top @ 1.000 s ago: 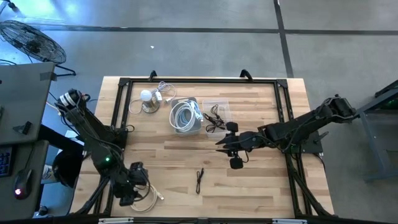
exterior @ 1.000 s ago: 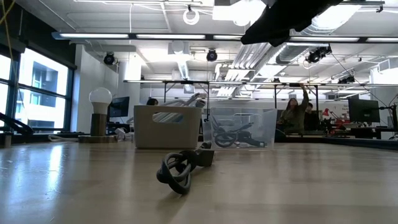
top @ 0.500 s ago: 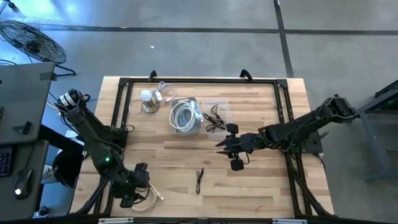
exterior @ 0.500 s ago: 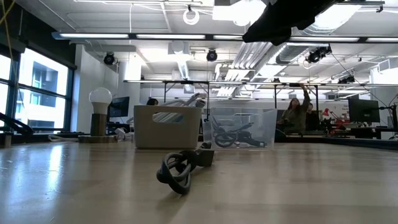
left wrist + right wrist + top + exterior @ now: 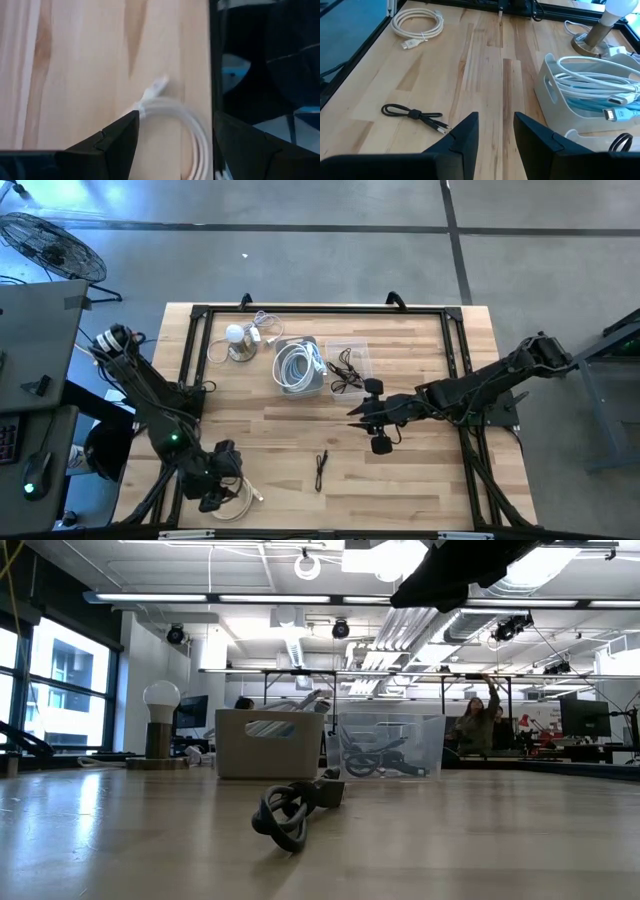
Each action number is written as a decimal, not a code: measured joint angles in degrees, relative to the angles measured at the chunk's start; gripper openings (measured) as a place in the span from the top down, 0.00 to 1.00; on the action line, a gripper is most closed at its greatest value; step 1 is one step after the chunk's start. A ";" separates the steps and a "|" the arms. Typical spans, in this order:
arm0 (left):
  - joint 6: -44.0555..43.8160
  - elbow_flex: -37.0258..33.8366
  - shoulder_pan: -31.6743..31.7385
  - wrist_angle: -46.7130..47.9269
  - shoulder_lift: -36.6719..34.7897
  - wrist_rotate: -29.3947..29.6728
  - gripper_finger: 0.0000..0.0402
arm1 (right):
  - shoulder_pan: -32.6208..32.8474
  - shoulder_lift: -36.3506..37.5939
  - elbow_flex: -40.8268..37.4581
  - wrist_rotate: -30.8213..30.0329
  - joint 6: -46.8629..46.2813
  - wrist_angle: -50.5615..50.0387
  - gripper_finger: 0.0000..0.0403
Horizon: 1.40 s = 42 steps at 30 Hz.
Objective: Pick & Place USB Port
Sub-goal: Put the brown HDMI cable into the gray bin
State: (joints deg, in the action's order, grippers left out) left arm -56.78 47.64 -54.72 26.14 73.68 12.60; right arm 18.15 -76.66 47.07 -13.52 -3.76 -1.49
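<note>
Cable (image 5: pixel 320 470), black and bundled, lies on your bench (image 5: pixel 420 470) near the front edge, between both arms. Left pincer (image 5: pixel 222 492) hangs spread wide over a white cable coil (image 5: pixel 192 132). Right pincer (image 5: pixel 352 413) hovers open beside the clear bin (image 5: pixel 357 352).

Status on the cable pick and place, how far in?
Done: white bin and clear bin already hold cables. In hand: left gripper open over the white cable at the table edge. Left: grasping it; black cable lies loose. Right gripper hovers open mid-table.
</note>
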 joint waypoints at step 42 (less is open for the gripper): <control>-3.49 0.00 0.00 11.72 9.72 -6.50 0.37 | 1.42 0.00 -0.02 0.02 0.10 -0.64 0.71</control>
State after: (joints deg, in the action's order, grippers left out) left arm -60.27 47.64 -54.72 37.87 83.40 6.10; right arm 19.57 -76.66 47.05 -13.50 -3.66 -2.13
